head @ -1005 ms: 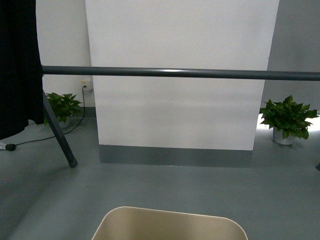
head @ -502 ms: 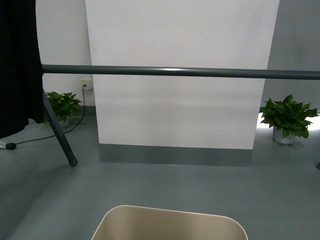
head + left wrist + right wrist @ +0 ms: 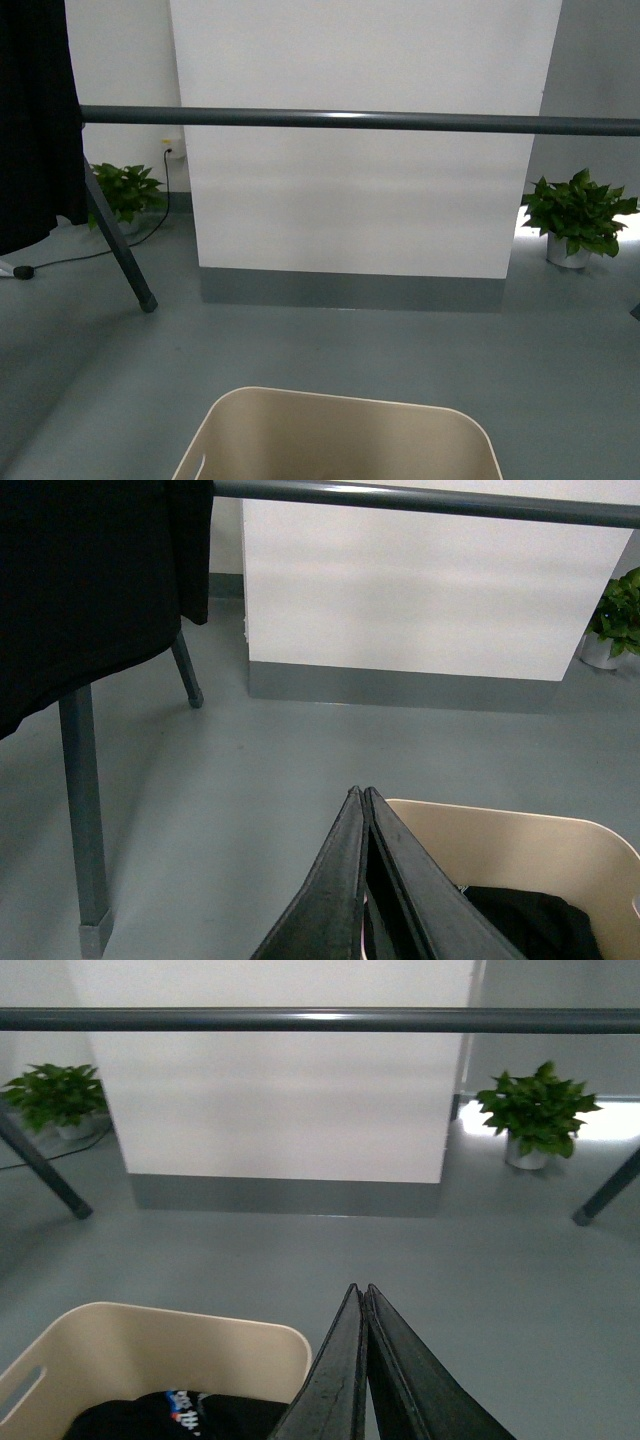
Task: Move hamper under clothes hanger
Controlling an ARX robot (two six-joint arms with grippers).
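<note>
Item: cream plastic hamper (image 3: 335,435), at 6 o'clock in the front view, nearest the robot, rounded far rim showing and a slot handle in its left wall; it sits on the grey floor (image 3: 330,345), short of the rack's bar.
Contents: dark clothing (image 3: 175,1415) with a small printed patch (lettering too small to read), seen in both wrist views.
Left gripper (image 3: 363,798): clenched, fingers pressed flat together, nothing between them, tip at the hamper's far-left corner.
Right gripper (image 3: 359,1293): likewise clenched and empty, just beside the hamper's right corner.
Clothes hanger (image 3: 350,121): dark grey horizontal bar spanning 9 to 3 o'clock, slanted leg (image 3: 120,245) at 9 o'clock; black garment (image 3: 35,120) hanging at its left end.
Beyond: white panel (image 3: 360,60) with grey base; potted plants at 9 o'clock (image 3: 125,190) and 3 o'clock (image 3: 578,212).
</note>
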